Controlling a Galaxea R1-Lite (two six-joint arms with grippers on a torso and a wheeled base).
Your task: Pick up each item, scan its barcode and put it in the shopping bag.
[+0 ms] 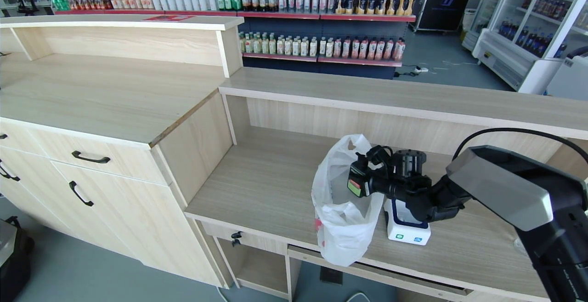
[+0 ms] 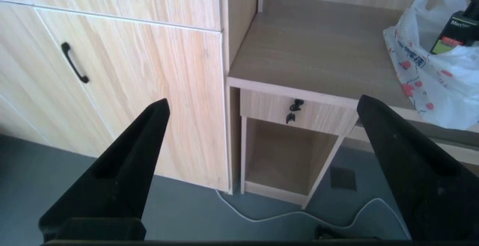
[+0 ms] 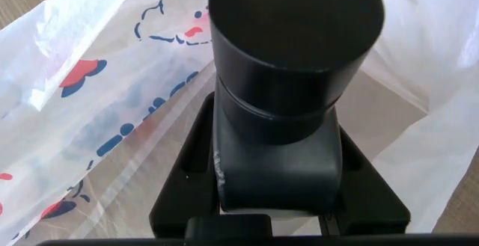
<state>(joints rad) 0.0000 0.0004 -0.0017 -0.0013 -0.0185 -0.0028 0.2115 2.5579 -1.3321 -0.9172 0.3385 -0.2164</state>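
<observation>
A white plastic shopping bag (image 1: 342, 219) with red and blue print stands open near the front edge of the low wooden desk (image 1: 262, 178). My right gripper (image 1: 364, 181) is at the bag's mouth, shut on a black bottle (image 1: 356, 183) with a green and red label. Up close, the black bottle (image 3: 284, 74) with its round cap sits between the gripper (image 3: 277, 201) fingers above the bag (image 3: 90, 89). My left gripper (image 2: 263, 105) hangs open and empty low in front of the desk, left of the bag (image 2: 434, 59).
A white scanner box (image 1: 408, 230) stands just right of the bag, under my right arm. A taller counter with drawers (image 1: 87, 155) is on the left. A raised ledge (image 1: 395, 95) runs behind the desk. Drink shelves and fridges line the back.
</observation>
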